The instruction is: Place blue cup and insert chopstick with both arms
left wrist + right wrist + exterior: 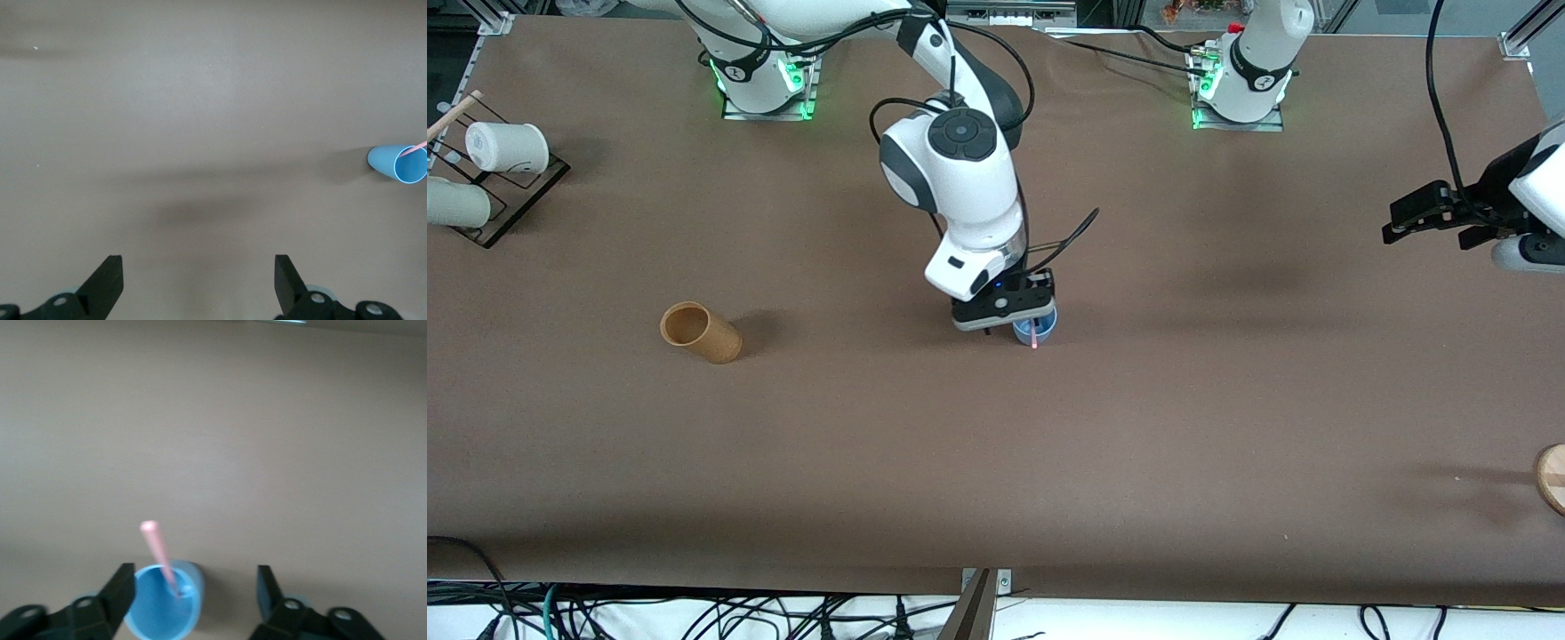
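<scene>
1. The blue cup stands upright near the middle of the brown surface, and the chopstick already leans inside it, its pink tip poking out over the rim.
2. The right end effector hangs directly over the cup, fingers spread and holding nothing; in its wrist view the cup sits beside one finger, and I cannot tell whether they touch.
3. The left end effector hovers over bare surface toward the left arm's end of the table, well apart from the cup, fingers also spread and empty. That arm looks to be waiting.
4. To my eye the job is as good as done: cup placed, stick in. What seems left is for the right arm to lift clear without clipping the stick.
5. Handling, as I judge it: the cup looks light and thin-walled with a smooth, probably slippery wall. I would take it across the body below the rim with a gentle squeeze, since a hard pinch could deform it or pop it loose.
6. The chopstick looks stiff, very thin and nearly weightless. It is best pinched near its upper end so the lower end can be steered, and it could easily roll or twist between the pads.
7. A tan cup stands upright toward the right arm's end of the table, well away, and white cups rest on a rack at that edge.
</scene>
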